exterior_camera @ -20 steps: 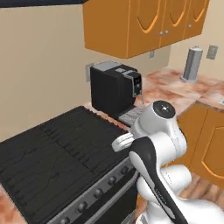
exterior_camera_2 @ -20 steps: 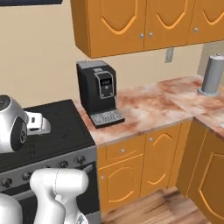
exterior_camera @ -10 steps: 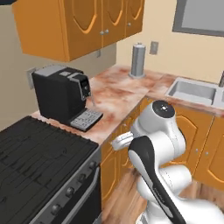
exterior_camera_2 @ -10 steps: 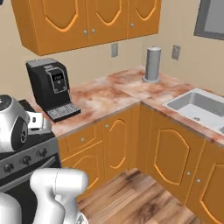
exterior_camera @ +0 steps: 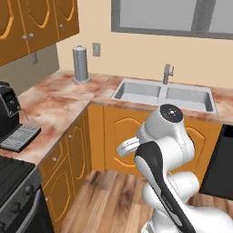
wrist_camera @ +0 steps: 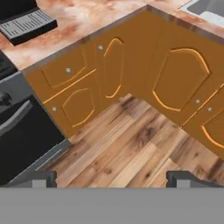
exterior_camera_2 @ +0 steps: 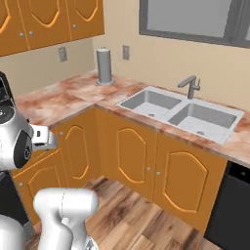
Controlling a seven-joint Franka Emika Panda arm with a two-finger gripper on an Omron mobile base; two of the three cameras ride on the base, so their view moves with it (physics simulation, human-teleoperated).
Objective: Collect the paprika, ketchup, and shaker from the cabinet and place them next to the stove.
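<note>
Pincer (wrist_camera: 112,178) wide, empty, above floor right of stove (wrist_camera: 26,131). Locate cabinet first. Keep arm tucked clear of counter (exterior_camera: 54,98).

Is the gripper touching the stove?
Apart. In the hand view the open gripper hangs above bare wood floor, with the stove off to the side.

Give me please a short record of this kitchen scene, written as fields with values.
gripper: open, holding nothing, pointed down at the wood floor
stove: black, at the lower left of the left base view
coffee machine: on the counter beside the stove
sink: double, in the counter under the window
grey cylinder: upright on the counter corner
</note>
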